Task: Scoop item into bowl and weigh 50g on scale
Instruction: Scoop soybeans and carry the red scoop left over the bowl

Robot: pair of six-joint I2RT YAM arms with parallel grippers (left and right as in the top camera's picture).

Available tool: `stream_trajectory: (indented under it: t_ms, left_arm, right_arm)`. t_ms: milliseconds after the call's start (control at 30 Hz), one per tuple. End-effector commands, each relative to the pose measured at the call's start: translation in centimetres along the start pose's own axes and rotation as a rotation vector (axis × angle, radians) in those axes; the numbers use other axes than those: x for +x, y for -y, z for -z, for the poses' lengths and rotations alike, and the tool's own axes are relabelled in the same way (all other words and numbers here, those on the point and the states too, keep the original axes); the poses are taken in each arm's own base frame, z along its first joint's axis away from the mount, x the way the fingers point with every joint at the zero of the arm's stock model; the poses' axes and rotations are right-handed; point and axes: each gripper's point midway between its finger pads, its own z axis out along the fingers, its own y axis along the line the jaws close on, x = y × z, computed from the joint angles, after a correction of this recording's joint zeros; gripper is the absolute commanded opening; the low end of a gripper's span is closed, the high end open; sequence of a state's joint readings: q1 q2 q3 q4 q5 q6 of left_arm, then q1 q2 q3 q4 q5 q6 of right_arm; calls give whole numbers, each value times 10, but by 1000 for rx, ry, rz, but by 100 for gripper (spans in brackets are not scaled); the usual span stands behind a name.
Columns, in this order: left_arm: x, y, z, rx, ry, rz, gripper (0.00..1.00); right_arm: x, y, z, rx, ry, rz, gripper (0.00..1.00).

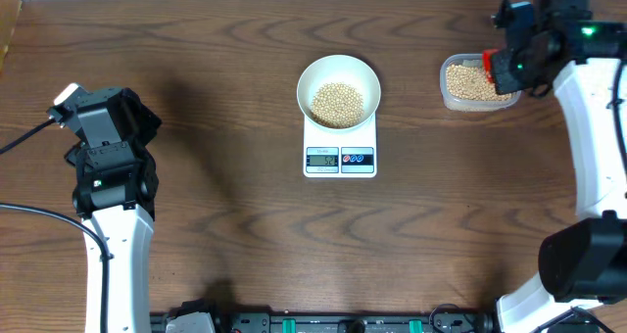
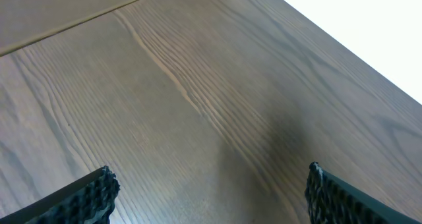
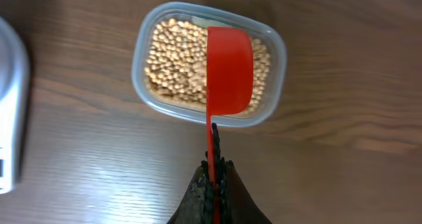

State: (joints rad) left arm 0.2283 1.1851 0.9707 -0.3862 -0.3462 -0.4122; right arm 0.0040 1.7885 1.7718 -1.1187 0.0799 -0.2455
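Brown wood table (image 1: pixel 216 127) seen from above. Left gripper (image 2: pixel 210 191) held over bare wood at left, fingers wide apart. Right gripper (image 3: pixel 213 174) at far right, fingers clamped on handle of red scoop (image 3: pixel 229 69). White scale (image 1: pixel 323 137) placed mid-table. White bowl (image 1: pixel 310 78) set on scale. Clear tub (image 3: pixel 137 69) placed right of scale, scoop held over it. Beans (image 1: pixel 338 103) heaped in bowl; more seen in tub.
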Motion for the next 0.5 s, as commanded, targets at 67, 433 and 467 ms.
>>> stream_trajectory:
  t_ms: [67,433,467]
  left_arm:
    - [0,-4,-2,-19,0,0,93]
    - [0,-4,-2,-19,0,0,93]
    - [0,-4,-2,-19,0,0,93]
  right_arm:
    - [-3,7,13,186,-18,51,1]
    - [-11,-1,13,163,16,38,1]
    - [-17,-10,12,108,42,37,1]
